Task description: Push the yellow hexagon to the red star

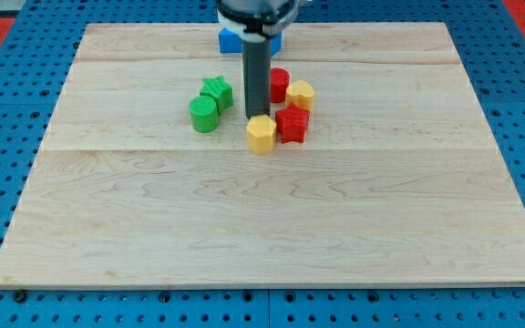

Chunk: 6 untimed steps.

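The yellow hexagon sits just above the board's middle, touching the left side of the red star. My tip is at the lower end of the dark rod, right at the hexagon's top edge and to the left of the red star. The rod hides part of what lies behind it.
A second yellow block and a red round block lie just above the red star. A green star and a green cylinder lie to the left. A blue block sits at the view's top, partly hidden by the arm. All rest on the wooden board.
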Tool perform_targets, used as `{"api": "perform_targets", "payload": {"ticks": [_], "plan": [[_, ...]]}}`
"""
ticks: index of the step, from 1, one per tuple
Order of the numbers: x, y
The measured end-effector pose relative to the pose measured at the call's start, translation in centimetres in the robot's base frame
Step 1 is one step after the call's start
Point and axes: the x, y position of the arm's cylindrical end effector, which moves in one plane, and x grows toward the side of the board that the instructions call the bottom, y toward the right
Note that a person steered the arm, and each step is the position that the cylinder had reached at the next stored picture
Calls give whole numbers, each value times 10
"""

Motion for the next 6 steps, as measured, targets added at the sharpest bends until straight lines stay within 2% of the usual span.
{"api": "perform_targets", "payload": {"ticks": [1,2,3,4,6], "plan": [[41,6],[56,-31],[92,-50],[105,-26],[99,-4]]}}
